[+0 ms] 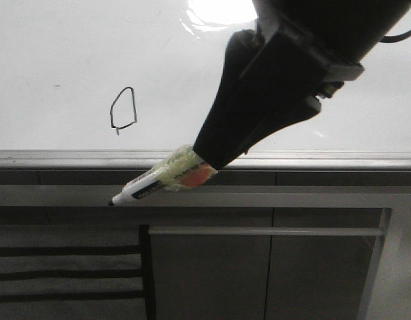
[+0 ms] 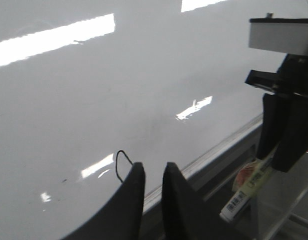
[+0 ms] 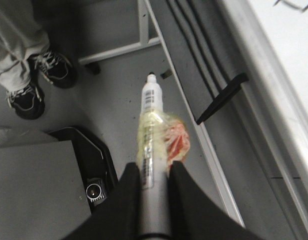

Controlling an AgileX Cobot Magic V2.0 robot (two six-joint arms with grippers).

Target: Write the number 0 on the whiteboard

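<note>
since the number 0 (image 1: pixel 124 109) already stands as a closed angular black loop on the whiteboard (image 1: pixel 52 53), low down and just above the grey edge strip (image 1: pixel 72 159), the writing looks done, and what remains risky is the marker pen (image 1: pixel 146 187). that pen sits clamped between the fingers of the right gripper (image 3: pixel 154 172), its uncapped tip pointing toward eight o'clock in the front view, off the board and below the strip, at about six o'clock from the loop. should the arm swing up past the board with the tip leading, it could drag a stray line across the 0; the pen's taped wrap could also slip in the grip. the left gripper (image 2: pixel 153 172) hangs by the loop, holding nothing, its fingers only narrowly parted. no containers show. a person's shoes (image 3: pixel 39 82) stand on the floor below.
</note>
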